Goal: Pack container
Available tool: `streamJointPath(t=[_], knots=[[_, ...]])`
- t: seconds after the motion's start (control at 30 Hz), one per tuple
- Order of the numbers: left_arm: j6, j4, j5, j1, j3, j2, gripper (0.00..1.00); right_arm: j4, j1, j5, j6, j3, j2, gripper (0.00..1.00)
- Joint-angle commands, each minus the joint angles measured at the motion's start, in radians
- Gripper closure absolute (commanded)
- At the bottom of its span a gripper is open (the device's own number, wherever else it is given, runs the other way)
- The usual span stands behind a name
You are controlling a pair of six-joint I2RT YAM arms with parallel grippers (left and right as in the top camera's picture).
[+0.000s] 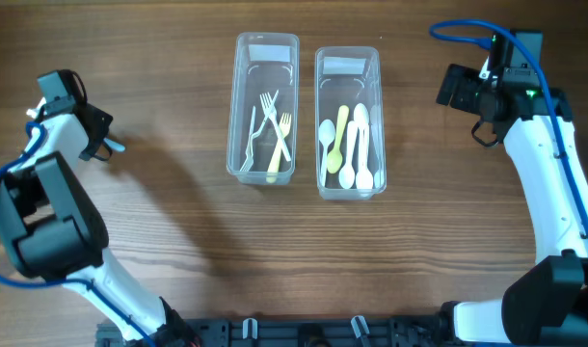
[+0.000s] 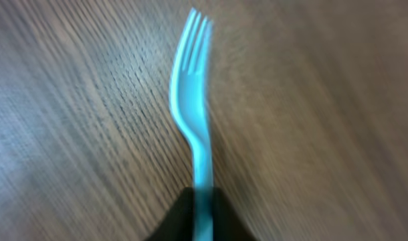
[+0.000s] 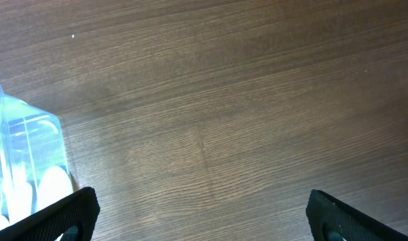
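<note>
My left gripper (image 1: 103, 145) is at the far left of the table, shut on the handle of a light blue plastic fork (image 2: 192, 100). The fork's tines point away from the jaws (image 2: 202, 217) over bare wood. Only its tip (image 1: 115, 147) shows in the overhead view. Two clear containers stand at the table's middle: the left one (image 1: 240, 106) holds forks, the right one (image 1: 320, 125) holds spoons. My right gripper (image 3: 202, 214) is open and empty above bare wood at the far right (image 1: 456, 87), with the spoon container's corner (image 3: 27, 161) at its left.
The forks (image 1: 273, 135) in the left container are white and yellow. The spoons (image 1: 352, 145) in the right one are white and pale yellow-green. Bare wooden table lies between my left gripper and the containers.
</note>
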Motion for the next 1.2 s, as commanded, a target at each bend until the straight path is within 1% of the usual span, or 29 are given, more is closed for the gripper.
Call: streamJointPath(t=[0.0,0.03,0.13,0.2,0.23,0.3,0.37,0.43,0.63,0.7,0.8,0.83,0.9,0.97,1.1,1.17], knots=[[0.002,-0.030,0.016,0.005,-0.011,-0.164,0.94,0.002,-0.002,0.005,-0.012,0.013,-0.024,0.00],[0.002,-0.050,0.016,0.005,-0.011,-0.188,0.96,0.002,-0.002,0.005,-0.012,0.013,-0.024,0.00],[0.002,-0.118,0.019,-0.018,-0.011,-0.222,0.96,0.002,-0.002,0.005,-0.012,0.013,-0.024,0.00],[0.002,-0.128,0.020,-0.036,-0.011,-0.217,0.53,0.002,-0.002,0.005,-0.012,0.013,-0.024,0.00],[0.000,-0.132,0.020,-0.038,-0.011,-0.211,0.51,0.002,-0.002,0.005,-0.012,0.013,-0.024,0.00],[-0.003,-0.132,0.018,-0.039,-0.011,-0.187,0.51,0.001,-0.002,0.005,-0.012,0.013,-0.024,0.00],[-0.053,-0.124,-0.007,-0.035,-0.011,-0.127,0.49,0.002,-0.002,0.005,-0.012,0.013,-0.024,0.00],[-0.060,-0.077,-0.008,-0.028,-0.011,-0.051,0.46,0.002,-0.002,0.005,-0.012,0.013,-0.024,0.00],[-0.111,0.035,-0.010,0.019,-0.011,0.094,0.47,0.002,-0.002,0.005,-0.012,0.013,-0.024,0.00],[-0.111,0.039,-0.010,0.026,-0.011,0.120,0.48,0.002,-0.002,0.005,-0.012,0.013,-0.024,0.00],[-0.110,0.039,-0.010,0.026,-0.011,0.160,0.58,0.002,-0.002,0.005,-0.012,0.013,-0.024,0.00],[-0.103,0.039,-0.010,0.026,-0.011,0.174,0.57,0.002,-0.002,0.005,-0.012,0.013,-0.024,0.00],[-0.104,0.039,-0.010,0.026,-0.011,0.183,0.48,0.002,-0.002,0.005,-0.012,0.013,-0.024,0.00],[-0.104,0.037,-0.010,0.025,-0.011,0.186,0.48,0.002,-0.002,0.005,-0.012,0.013,-0.024,0.00],[-0.104,0.018,-0.009,0.024,-0.011,0.225,0.47,0.002,-0.002,0.005,-0.012,0.013,-0.024,0.00],[-0.104,-0.010,-0.006,0.024,-0.011,0.263,0.52,0.002,-0.002,0.005,-0.012,0.013,-0.024,0.00]])
